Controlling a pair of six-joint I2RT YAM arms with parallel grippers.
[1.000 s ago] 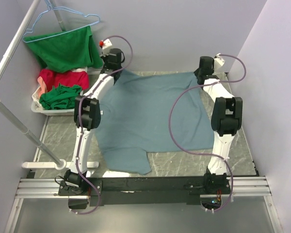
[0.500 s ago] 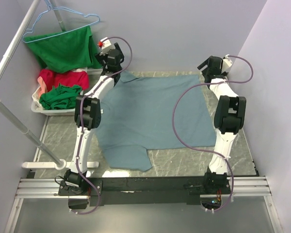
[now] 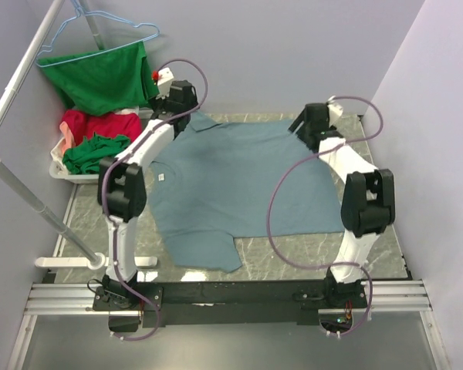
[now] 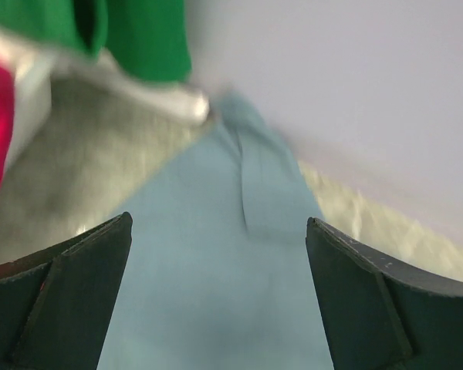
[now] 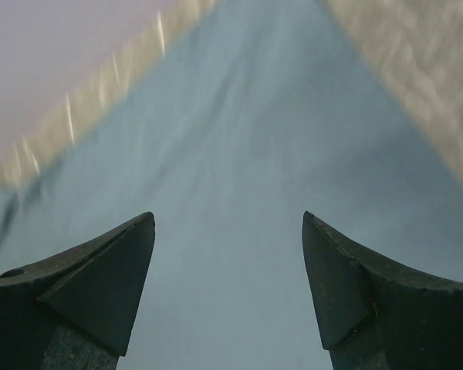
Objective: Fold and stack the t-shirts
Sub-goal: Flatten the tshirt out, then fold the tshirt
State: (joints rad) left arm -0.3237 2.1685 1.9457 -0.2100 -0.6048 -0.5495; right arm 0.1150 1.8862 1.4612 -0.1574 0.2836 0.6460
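1. Nearest you, the black rail (image 3: 231,293) carries both arm bases, the left one at 7 o'clock and the right one at 5 o'clock in the top view.
2. Just past the rail, the grey-blue shirt (image 3: 239,185) lies spread flat on the marble table (image 3: 89,208). It fills the middle of the table, with one sleeve reaching toward 7 o'clock and its far edge near the back wall.
3. Both arms reach over the shirt to its far edge.
4. At 11 o'clock, your left gripper (image 4: 218,223) hangs over the shirt's far left corner. Its fingers are spread wide with nothing between them, and the wrist view shows cloth below.
5. At 1 o'clock, your right gripper (image 5: 228,217) hangs over the far right corner. Its fingers are also spread apart and pinch nothing. That view is blurred, so you cannot tell whether the tips touch the cloth.
6. At 9 o'clock, on the table's far left corner, a white basket (image 3: 58,166) holds a crumpled dark green shirt (image 3: 96,150) with a red shirt (image 3: 92,123) behind it.
7. Farthest, at 10 o'clock, a bright green shirt (image 3: 104,77) hangs above the basket.
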